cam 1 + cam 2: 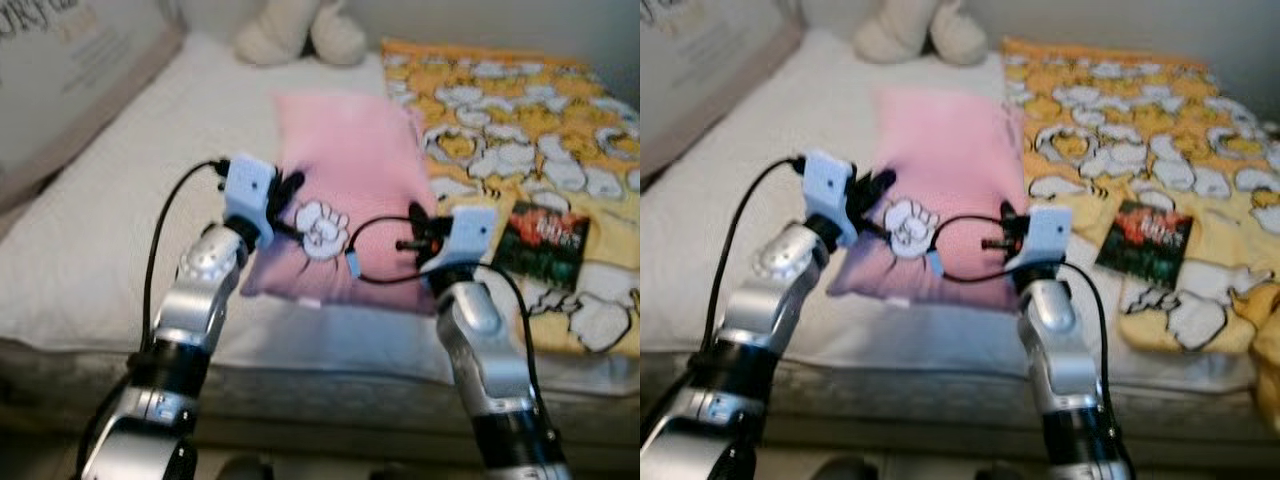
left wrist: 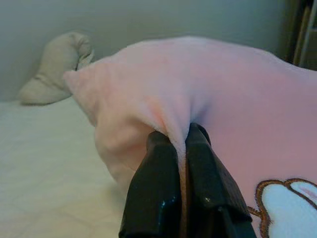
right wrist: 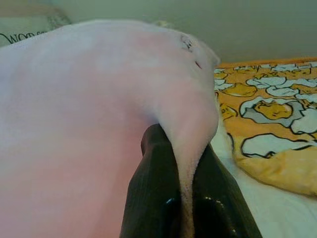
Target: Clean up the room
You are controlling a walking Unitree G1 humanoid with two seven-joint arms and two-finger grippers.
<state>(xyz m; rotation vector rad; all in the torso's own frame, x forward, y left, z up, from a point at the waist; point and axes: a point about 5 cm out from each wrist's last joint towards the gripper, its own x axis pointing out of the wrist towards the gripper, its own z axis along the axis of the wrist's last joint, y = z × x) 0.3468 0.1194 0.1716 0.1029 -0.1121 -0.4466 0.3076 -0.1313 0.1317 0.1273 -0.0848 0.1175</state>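
Both pincers (image 2: 181, 144) (image 3: 183, 148) pinch pink pillow (image 1: 350, 170) on white bed (image 1: 110, 230).

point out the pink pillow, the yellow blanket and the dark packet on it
pink pillow (image 1: 345, 165), left eye view, upper middle of its bare face
yellow blanket (image 1: 500, 110), left eye view, patterned stretch beside the pillow
dark packet (image 1: 541, 243), left eye view, centre of its printed front

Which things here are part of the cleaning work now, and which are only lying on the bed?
Part of the work:
- pink pillow
- left gripper, pinching its edge
- right gripper, pinching its other edge

Only lying there:
- yellow blanket
- dark packet on the blanket
- beige plush toy
- bed
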